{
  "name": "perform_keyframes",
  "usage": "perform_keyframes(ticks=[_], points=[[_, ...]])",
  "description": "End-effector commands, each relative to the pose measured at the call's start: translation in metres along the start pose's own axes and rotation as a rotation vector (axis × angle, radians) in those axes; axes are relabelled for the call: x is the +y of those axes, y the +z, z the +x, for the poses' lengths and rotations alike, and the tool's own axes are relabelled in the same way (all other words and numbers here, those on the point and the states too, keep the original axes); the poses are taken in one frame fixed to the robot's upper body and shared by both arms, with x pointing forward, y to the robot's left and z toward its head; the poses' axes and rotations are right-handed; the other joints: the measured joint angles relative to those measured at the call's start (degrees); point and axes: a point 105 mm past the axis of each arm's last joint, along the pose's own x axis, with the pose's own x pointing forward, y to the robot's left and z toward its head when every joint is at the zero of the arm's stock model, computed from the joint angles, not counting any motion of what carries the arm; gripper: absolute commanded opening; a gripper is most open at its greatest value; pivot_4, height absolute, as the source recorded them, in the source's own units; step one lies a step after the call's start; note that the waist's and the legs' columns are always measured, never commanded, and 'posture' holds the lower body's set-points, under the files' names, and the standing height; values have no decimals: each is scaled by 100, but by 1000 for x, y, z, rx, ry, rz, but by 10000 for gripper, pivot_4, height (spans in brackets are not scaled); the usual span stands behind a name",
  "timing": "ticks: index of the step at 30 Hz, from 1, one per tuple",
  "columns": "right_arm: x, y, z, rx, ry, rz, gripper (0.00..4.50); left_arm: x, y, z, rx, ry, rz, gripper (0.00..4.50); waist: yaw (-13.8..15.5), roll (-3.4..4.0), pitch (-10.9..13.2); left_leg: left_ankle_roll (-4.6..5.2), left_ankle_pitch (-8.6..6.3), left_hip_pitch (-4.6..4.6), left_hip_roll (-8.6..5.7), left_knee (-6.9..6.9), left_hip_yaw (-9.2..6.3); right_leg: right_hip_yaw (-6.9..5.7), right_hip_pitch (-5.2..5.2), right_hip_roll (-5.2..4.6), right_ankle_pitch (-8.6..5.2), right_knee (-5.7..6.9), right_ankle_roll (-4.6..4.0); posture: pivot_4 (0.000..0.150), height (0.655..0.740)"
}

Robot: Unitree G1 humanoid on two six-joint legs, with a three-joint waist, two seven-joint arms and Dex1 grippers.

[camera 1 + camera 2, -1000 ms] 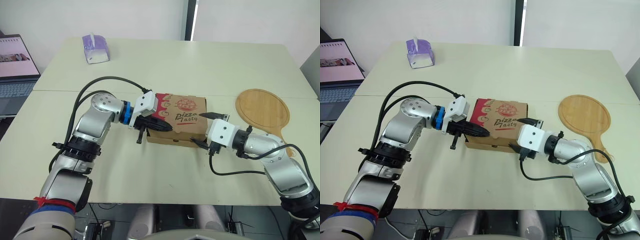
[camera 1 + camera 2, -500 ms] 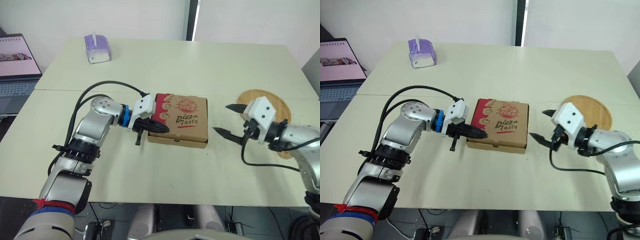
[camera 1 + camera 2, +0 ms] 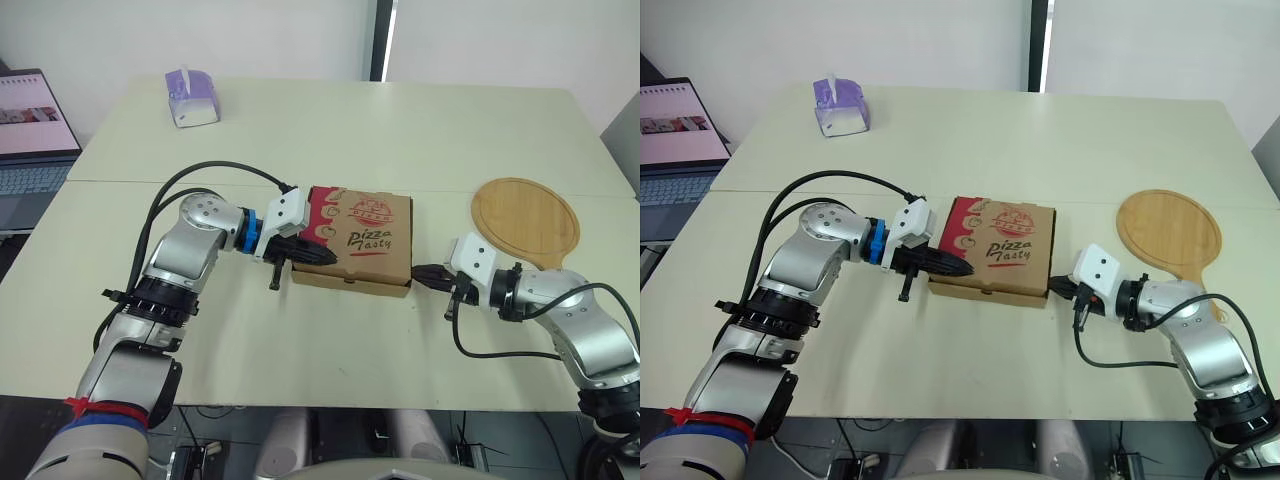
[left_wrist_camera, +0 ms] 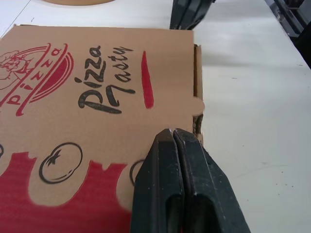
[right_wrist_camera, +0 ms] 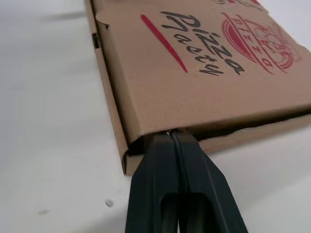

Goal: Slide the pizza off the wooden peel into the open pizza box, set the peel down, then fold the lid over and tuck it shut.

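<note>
On the table (image 3: 300, 130), the pizza box (image 3: 365, 225) sits with its lid (image 4: 97, 58) folded down and the wooden peel (image 3: 525, 220) at its three o'clock. The left gripper (image 4: 173, 133), fingers pressed together, pins the lid from nine o'clock. The right gripper (image 5: 169, 136), likewise closed, should nudge the four-o'clock edge in level and gently.

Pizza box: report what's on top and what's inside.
The left gripper, shut, rests on the lid of the pizza box; the right gripper, shut, meets its side edge. The closed lid hides whatever is inside.
</note>
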Motion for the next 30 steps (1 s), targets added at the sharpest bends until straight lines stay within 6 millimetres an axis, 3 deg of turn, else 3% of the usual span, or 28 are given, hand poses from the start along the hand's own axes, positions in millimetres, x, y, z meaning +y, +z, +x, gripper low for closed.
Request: perform_keyframes(ticks=[1,4,8,11,16,19,22,27,30], points=[[-1,17,-3,-39,-5,-53,320,1,6,-4,-1,16,33,0,1,0,0,0,0,0,0,0,0,0,0,0,0,0,0,1500,7251],[-14,17,-13,3,-55,-103,320,1,6,-3,-4,17,32,0,2,0,0,0,0,0,0,0,0,0,-1,0,0,0,0,1500,7251],[-29,30,-19,-23,-106,-145,320,2,5,-4,-2,20,29,0,1,0,0,0,0,0,0,1,1,0,-1,0,0,1,0,1500,7251],[-12,36,-5,-68,-51,-126,320,2,4,-3,0,19,28,0,-2,0,0,0,0,1,1,1,0,-1,-1,0,0,3,0,1500,7251],[7,22,14,-27,-6,-142,320,2,9,-6,-10,29,39,0,-1,0,0,0,0,-2,-1,2,0,0,-3,-1,-1,3,-1,1500,7251],[8,20,17,-14,-5,-163,320,4,18,-20,-26,67,64,0,-1,0,0,1,0,-7,-2,19,-2,-1,-4,-3,-1,9,-1,1500,7251],[7,21,18,-17,-5,-169,320,13,25,-48,-15,163,73,0,-8,0,0,0,0,-7,-1,22,-4,-3,-5,-2,-1,13,-1,1500,7251],[9,21,19,-18,5,-173,320,17,0,-85,132,255,80,0,-7,0,0,1,0,-5,0,22,-3,-3,-6,0,-1,16,-2,1500,7251],[10,21,19,-15,15,-177,320,14,-17,-89,183,267,62,0,-4,0,0,1,-1,-6,-2,22,-3,-3,-6,0,-1,16,-1,1500,7251]])
